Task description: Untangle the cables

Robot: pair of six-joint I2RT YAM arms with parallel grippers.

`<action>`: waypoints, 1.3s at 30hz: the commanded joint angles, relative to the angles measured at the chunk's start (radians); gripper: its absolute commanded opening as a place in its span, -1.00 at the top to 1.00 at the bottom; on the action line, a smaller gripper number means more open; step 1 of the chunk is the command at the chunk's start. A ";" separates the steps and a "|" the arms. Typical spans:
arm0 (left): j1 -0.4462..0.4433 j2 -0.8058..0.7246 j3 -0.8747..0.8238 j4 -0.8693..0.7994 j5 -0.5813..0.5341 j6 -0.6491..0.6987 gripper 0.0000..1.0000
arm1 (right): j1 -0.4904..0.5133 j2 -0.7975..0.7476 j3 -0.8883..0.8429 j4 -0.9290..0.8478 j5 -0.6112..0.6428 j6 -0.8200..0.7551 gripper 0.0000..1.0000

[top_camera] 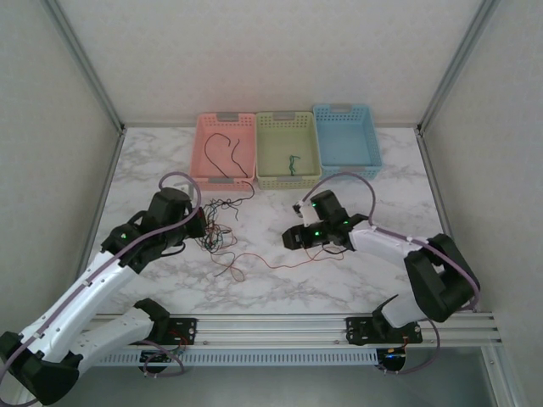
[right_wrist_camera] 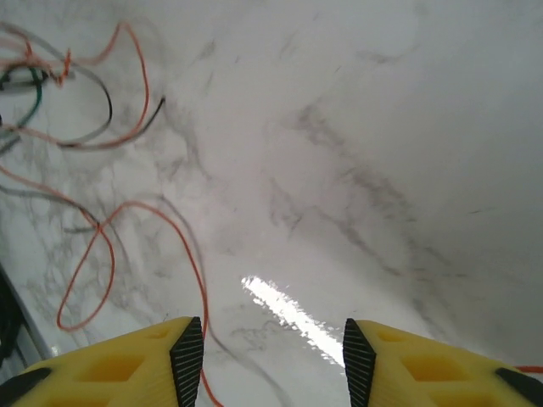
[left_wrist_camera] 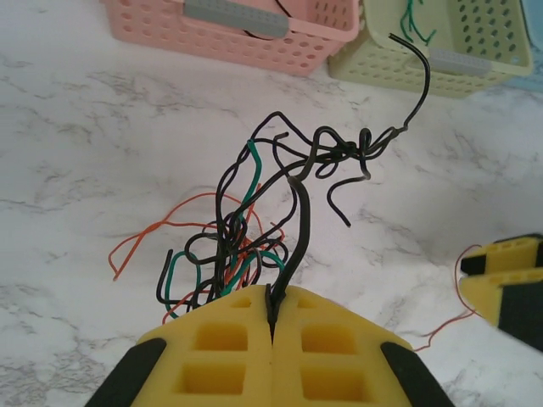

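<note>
The cables (top_camera: pixel 217 231) form a tangle of thin black, green and red wires on the marble table, left of centre. My left gripper (top_camera: pixel 202 225) is at the tangle's left edge. In the left wrist view it (left_wrist_camera: pixel 273 309) is shut on a black cable (left_wrist_camera: pixel 299 229) that rises out of the tangle (left_wrist_camera: pixel 246 237). A loose red cable (top_camera: pixel 280 265) trails right from the tangle toward my right gripper (top_camera: pixel 294 237). The right gripper (right_wrist_camera: pixel 273 352) stands open just above the table, and the red cable (right_wrist_camera: pixel 110 246) runs past its left finger (right_wrist_camera: pixel 188 352), not pinched.
Three baskets stand at the back: pink (top_camera: pixel 200 153) with two black cables (top_camera: pixel 231 153), green (top_camera: pixel 288 181) with a green cable (top_camera: pixel 293 163), and blue (top_camera: pixel 373 144). Part of the red cable lies right of the right gripper. An aluminium rail (top_camera: pixel 280 324) runs along the near edge.
</note>
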 commanded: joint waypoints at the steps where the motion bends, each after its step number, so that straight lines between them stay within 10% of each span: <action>1: 0.031 0.004 -0.014 -0.016 -0.019 -0.018 1.00 | 0.071 0.069 0.066 -0.114 -0.020 -0.085 0.00; 25: 0.121 0.000 -0.071 -0.007 0.026 0.002 1.00 | 0.306 0.280 0.260 -0.438 0.206 -0.231 0.03; 35: 0.126 -0.031 -0.066 -0.031 0.001 -0.006 1.00 | 0.315 0.241 0.274 -0.432 0.297 -0.238 0.97; 39: 0.128 -0.050 -0.047 -0.062 -0.037 -0.016 1.00 | 0.300 0.147 0.256 -0.390 0.348 -0.220 1.00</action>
